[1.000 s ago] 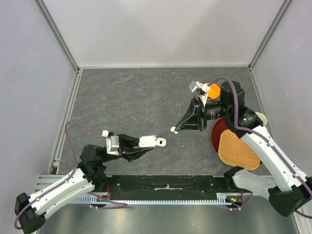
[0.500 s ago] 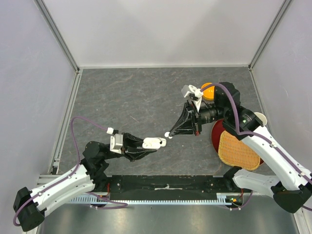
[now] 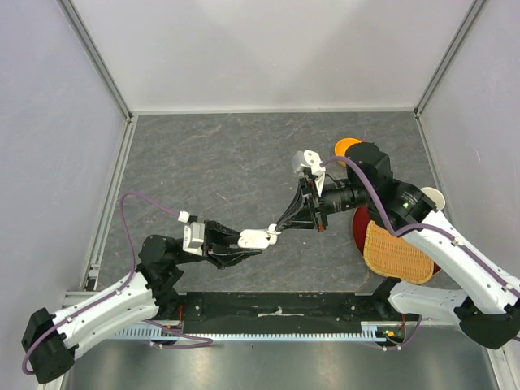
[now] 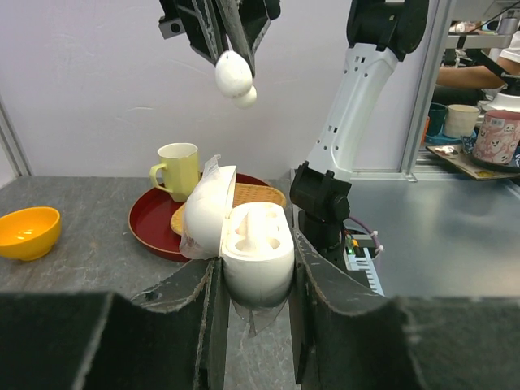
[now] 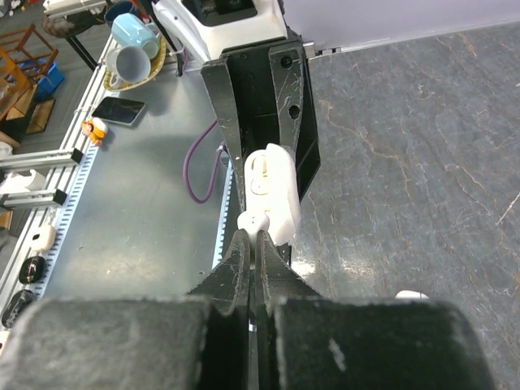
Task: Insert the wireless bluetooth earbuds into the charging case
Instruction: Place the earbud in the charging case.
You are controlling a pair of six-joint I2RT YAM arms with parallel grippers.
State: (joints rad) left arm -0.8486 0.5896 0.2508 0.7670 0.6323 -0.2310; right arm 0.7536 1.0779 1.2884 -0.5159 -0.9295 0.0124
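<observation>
The left jaws clamp the charging case [image 4: 256, 252], its lid swung open — the right jaws pinch one white earbud [image 4: 233, 73] just beside the case's open end.

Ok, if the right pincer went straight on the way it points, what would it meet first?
Probably the open charging case in the left pincer; the right pincer aims its earbud at it, depth unclear.

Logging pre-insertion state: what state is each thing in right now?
White pill-shaped plastic charging case: lid open, clamped in left gripper.
Tiny glossy white earbud: pinched in right gripper, above case, not inserted.
Pale yellow ceramic mug: upright on red tray.
Round orange bowl: upright.
</observation>
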